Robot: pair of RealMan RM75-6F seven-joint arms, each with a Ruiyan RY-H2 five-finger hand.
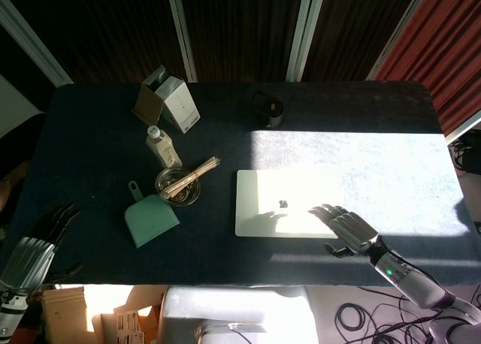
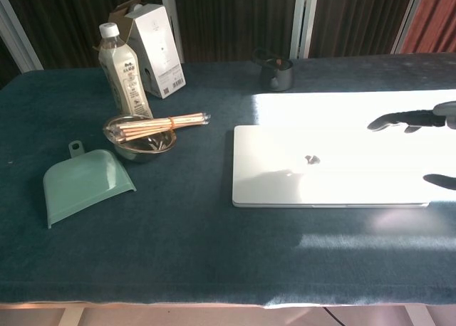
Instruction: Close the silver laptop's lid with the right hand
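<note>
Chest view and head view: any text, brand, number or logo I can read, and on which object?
No word can be read.
Bottle label: dark print, blurred.
Carton side: small print, too small.
Silver laptop lid: a small dark logo mark, no lettering.
</note>
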